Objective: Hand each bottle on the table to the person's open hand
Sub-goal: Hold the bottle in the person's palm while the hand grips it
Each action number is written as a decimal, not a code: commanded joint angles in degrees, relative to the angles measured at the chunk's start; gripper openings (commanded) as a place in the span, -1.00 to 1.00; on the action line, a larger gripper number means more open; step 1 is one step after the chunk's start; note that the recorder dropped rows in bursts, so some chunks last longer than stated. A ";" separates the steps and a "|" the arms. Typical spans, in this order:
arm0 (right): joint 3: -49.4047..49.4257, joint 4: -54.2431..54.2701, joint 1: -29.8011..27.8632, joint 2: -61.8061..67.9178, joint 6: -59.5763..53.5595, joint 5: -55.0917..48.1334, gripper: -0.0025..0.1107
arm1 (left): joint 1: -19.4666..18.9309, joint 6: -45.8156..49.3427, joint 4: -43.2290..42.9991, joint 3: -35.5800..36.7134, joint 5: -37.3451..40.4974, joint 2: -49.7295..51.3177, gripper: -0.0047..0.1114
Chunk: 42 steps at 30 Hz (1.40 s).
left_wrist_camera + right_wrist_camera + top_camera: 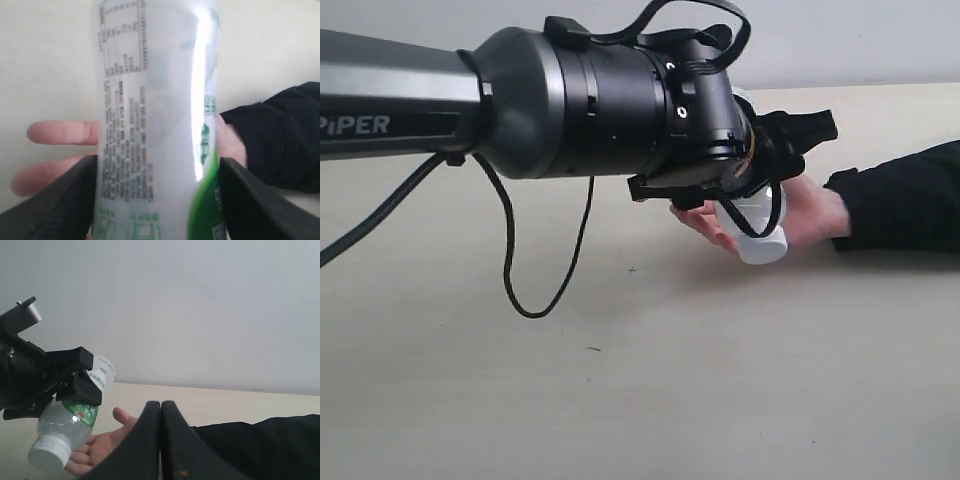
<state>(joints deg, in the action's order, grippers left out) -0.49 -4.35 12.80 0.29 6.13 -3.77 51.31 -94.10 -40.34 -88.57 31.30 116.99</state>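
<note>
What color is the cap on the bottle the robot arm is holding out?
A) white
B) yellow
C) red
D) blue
A: the bottle clamped in the left gripper has a white cap, seen in the right wrist view close by the person's hand.

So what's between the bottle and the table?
The person's open hand lies under the bottle, above the table; the right wrist view shows it.

Soft, even light, faint shadows, and a white glare streak down the blurred bottle (150,125).
</note>
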 commanded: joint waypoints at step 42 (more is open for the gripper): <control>0.17 -0.07 -0.18 -0.29 -0.03 -0.03 -0.96 | 2.52 -20.12 -14.91 0.09 -4.12 6.67 -0.92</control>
<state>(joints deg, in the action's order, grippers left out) -0.49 -4.35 12.80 0.29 6.13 -3.77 53.75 -114.15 -54.50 -88.57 27.91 123.81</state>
